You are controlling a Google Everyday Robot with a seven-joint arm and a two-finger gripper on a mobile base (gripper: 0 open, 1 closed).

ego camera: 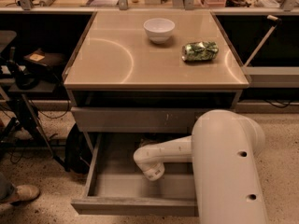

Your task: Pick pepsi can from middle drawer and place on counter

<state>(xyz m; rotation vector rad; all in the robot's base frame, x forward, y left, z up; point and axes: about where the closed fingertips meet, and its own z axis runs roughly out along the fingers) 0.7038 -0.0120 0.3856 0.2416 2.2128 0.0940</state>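
The middle drawer is pulled open below the counter. My white arm reaches down into it from the right. My gripper is at the back of the drawer, mostly hidden under the closed drawer front above. The pepsi can is hidden from view; no dark blue can shows in the drawer or on the counter.
A white bowl stands at the counter's back middle and a crushed green-and-silver can lies to its right. A scratched grey drawer front is shut above the open drawer. A dark stand with cables is at left. A shoe is at lower left.
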